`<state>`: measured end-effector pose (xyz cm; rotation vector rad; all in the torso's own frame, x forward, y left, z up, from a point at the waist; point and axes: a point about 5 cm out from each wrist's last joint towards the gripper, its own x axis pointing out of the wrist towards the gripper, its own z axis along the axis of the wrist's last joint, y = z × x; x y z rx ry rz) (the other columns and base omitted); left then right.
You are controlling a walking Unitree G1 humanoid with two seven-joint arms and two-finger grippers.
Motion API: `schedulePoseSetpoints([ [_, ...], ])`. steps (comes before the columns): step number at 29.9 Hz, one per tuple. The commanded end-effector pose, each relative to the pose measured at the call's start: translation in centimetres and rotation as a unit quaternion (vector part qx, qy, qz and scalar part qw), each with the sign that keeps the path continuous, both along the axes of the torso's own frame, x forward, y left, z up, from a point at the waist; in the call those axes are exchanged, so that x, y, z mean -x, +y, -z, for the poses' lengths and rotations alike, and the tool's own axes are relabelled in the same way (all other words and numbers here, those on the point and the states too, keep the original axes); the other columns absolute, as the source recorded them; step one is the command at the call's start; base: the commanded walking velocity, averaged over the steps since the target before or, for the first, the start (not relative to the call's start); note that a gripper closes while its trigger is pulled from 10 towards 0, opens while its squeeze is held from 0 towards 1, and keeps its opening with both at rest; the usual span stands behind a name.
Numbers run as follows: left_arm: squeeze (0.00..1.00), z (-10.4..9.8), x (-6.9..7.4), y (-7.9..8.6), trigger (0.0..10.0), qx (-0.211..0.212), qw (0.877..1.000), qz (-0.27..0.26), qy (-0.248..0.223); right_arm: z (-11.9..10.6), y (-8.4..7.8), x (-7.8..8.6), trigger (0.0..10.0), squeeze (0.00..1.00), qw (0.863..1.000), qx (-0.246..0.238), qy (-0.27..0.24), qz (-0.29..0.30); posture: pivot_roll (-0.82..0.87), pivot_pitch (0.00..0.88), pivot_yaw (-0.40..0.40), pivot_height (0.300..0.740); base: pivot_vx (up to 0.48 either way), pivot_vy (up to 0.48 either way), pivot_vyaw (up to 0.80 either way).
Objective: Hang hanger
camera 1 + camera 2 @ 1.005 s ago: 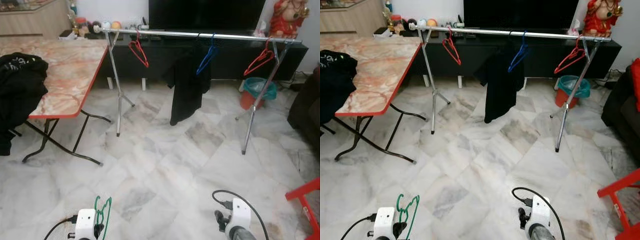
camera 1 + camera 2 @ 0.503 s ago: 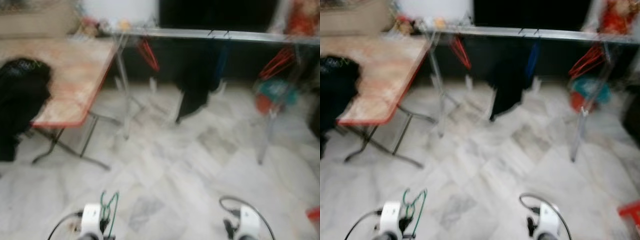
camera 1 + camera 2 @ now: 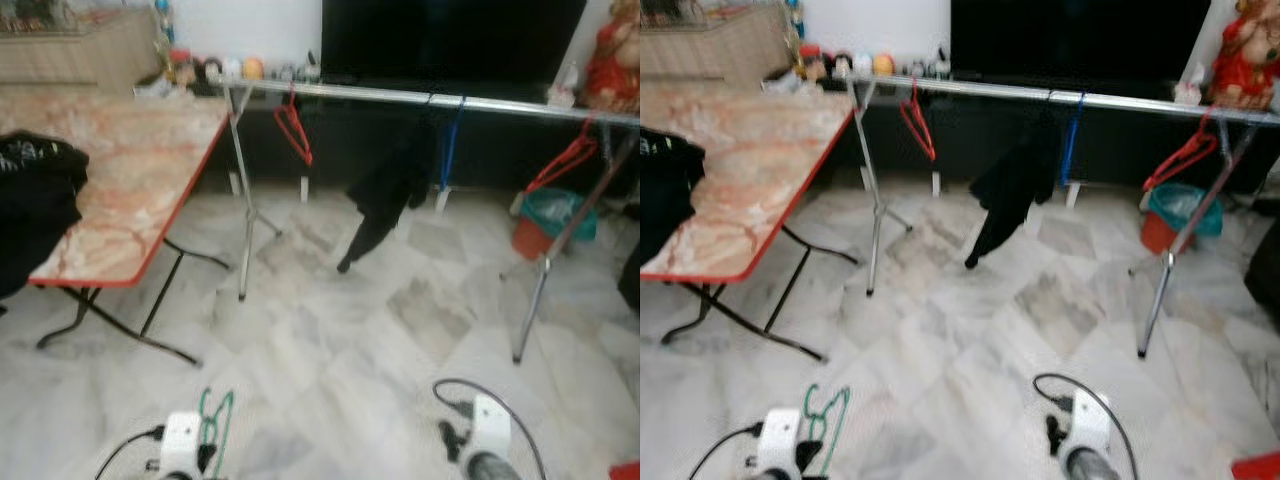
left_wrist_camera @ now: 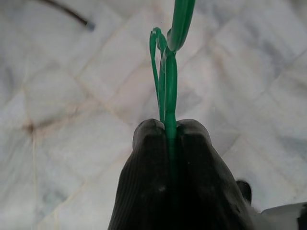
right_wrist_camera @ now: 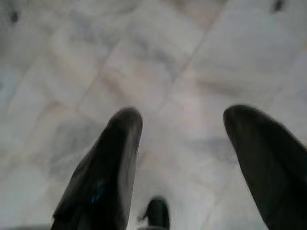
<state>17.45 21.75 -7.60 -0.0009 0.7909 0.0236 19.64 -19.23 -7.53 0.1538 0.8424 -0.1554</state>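
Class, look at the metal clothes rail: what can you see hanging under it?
Under the rail hang a red hanger, a black garment, a blue hanger and another red hanger. The garment covers its own hanger.

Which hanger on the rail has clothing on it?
The hanger beside the bare blue one, mid-rail: the black garment hangs by it. Both red hangers, the left and right, hang bare.
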Motion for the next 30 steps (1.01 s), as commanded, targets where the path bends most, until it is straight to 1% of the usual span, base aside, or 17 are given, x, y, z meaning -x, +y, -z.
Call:
schedulePoseSetpoints([
  [1,0.0,0.1,0.0,-0.4,10.0,0.004,1.0,0.0,0.0,0.1,-0.9,0.4,10.0,0.0,1.0,0.011,0.008,0.001,-0.01,0.0,-0.027,0.74,0.364,0.0,0.0],
  [7,0.0,0.1,0.2,-0.2,10.0,0.002,1.0,-0.004,0.002,0.2,-0.8,0.6,10.0,0.0,1.0,0.01,0.013,0.002,0.0,0.0,-0.034,0.74,0.364,0.0,0.0],
  [18,0.0,0.0,0.1,0.1,10.0,-0.002,1.0,-0.003,0.001,0.3,-0.3,0.5,10.0,0.0,1.0,0.002,0.014,0.002,0.02,0.0,-0.027,0.74,0.363,0.0,0.0],
  [23,0.0,-0.2,-0.4,0.3,10.0,-0.004,1.0,-0.012,-0.007,0.1,-0.1,0.2,10.0,0.0,1.0,0.0,0.012,0.002,0.04,0.0,-0.035,0.74,0.364,0.0,0.0],
  [26,0.0,-0.2,-0.4,0.4,10.0,-0.004,1.0,-0.013,-0.007,0.1,-0.1,0.1,10.0,0.0,1.0,-0.003,0.009,0.005,0.05,0.0,-0.036,0.74,0.364,0.0,0.0],
  [30,0.0,-0.1,0.0,0.4,10.0,-0.006,1.0,-0.014,-0.002,0.2,0.1,0.2,10.0,0.0,1.0,-0.003,0.013,0.005,0.06,0.0,-0.039,0.74,0.362,0.0,0.0],
])
